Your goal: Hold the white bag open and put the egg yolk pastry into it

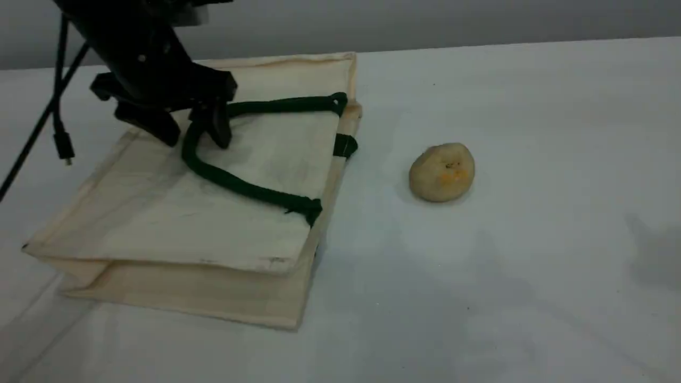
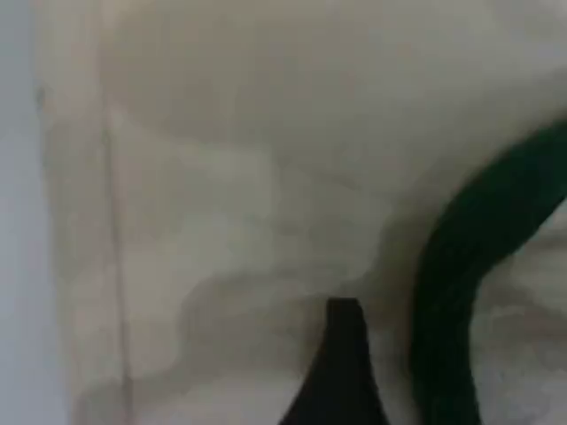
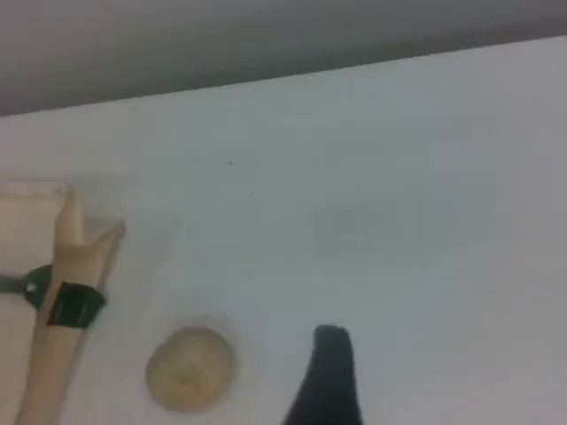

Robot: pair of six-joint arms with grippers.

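The white bag (image 1: 213, 223) lies flat on the table at the left, its mouth toward the right. Its upper dark green handle (image 1: 239, 186) loops across the top face. My left gripper (image 1: 197, 139) hovers open just over the bag, its two fingers straddling the bend of that handle. Up close in the left wrist view are one fingertip (image 2: 341, 372), cream fabric (image 2: 221, 177) and the handle (image 2: 461, 292) just to its right. The egg yolk pastry (image 1: 441, 172) sits on the table right of the bag. In the right wrist view one fingertip (image 3: 330, 376) hangs above the table, right of the pastry (image 3: 189, 367), holding nothing.
A black cable with a plug (image 1: 64, 146) dangles from the left arm beside the bag's far left corner. A green tab (image 1: 345, 144) marks the bag's mouth edge. The right arm is outside the scene view; a faint shadow (image 1: 657, 255) lies on the table at the right.
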